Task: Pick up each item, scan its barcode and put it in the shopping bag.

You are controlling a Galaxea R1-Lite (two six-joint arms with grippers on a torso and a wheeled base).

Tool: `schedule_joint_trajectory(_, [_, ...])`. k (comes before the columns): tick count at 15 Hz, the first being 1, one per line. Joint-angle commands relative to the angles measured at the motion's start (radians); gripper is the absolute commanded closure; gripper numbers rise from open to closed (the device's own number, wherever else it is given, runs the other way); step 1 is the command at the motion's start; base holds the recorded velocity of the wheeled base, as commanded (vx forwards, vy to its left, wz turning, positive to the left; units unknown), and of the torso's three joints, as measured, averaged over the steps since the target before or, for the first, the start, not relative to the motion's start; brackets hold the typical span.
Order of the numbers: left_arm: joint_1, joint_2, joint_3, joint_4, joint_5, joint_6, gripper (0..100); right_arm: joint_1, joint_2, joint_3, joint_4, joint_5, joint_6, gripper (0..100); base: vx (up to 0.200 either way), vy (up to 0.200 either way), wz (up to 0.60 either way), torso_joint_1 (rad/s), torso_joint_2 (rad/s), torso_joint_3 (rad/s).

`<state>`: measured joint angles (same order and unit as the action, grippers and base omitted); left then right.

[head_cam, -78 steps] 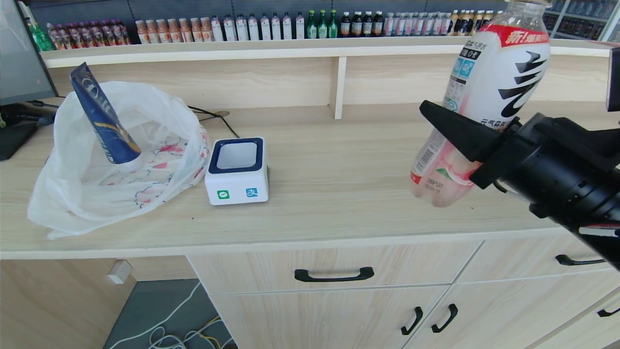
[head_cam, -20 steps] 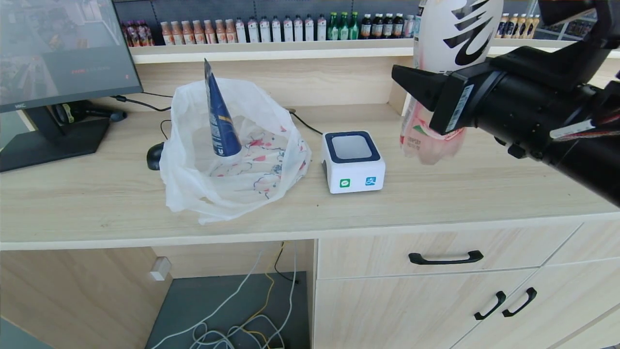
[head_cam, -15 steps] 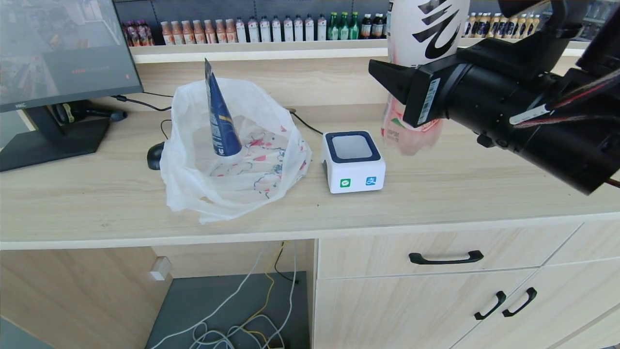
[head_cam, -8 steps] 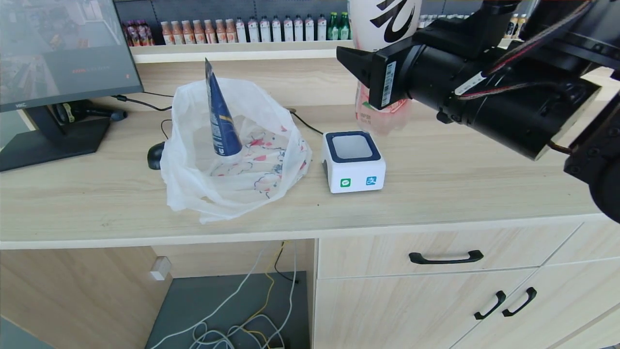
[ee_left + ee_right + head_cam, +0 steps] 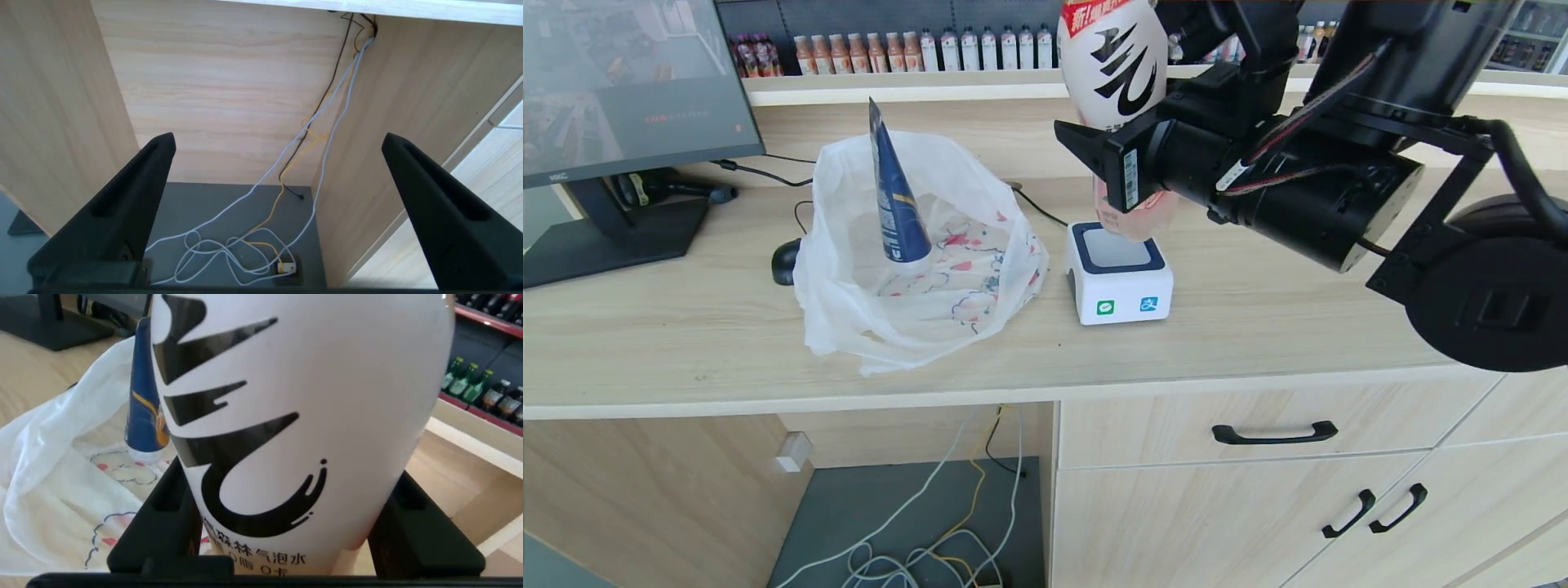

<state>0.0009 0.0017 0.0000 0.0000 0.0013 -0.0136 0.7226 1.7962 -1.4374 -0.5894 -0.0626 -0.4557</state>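
Our right gripper (image 5: 1123,163) pinches the bottle (image 5: 1112,73) around its lower half and holds it nearly upright, base over the scanner (image 5: 1117,273) window; we cannot tell whether they touch. The scanner sits on the counter (image 5: 1298,302), just beside the bag (image 5: 849,302), in which a blue tube (image 5: 894,196) stands cap down. Our left gripper (image 5: 278,212) hangs below the counter, fingers spread wide, over cables (image 5: 245,253) on the floor.
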Motion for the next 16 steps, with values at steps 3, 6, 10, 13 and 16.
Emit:
schedule_joint_trajectory(3, [-0.001,0.000,0.000,0.000,0.000,0.000,0,-0.080,0.035,-0.110,0.123,0.142,-0.121,100,0.000,0.000,0.00,0.000,0.00,0.000])
schedule_joint_trajectory(6, [0.001,0.000,0.000,0.000,0.000,0.000,0,-0.124,0.049,-0.155,0.181,0.224,-0.184,100,0.000,0.000,0.00,0.000,0.00,0.000])
schedule_joint_trajectory(10, [0.001,0.000,0.000,0.000,0.000,0.000,0,-0.186,0.060,-0.158,0.235,0.375,-0.302,100,0.000,0.000,0.00,0.000,0.00,0.000])
schedule_joint_trajectory(13, [0.001,0.000,0.000,0.000,0.000,0.000,0,-0.189,0.074,-0.153,0.237,0.431,-0.333,100,0.000,0.000,0.00,0.000,0.00,0.000])
schedule_joint_trajectory(16, [0.001,0.000,0.000,0.000,0.000,0.000,0,-0.215,0.083,-0.161,0.278,0.480,-0.374,100,0.000,0.000,0.00,0.000,0.00,0.000])
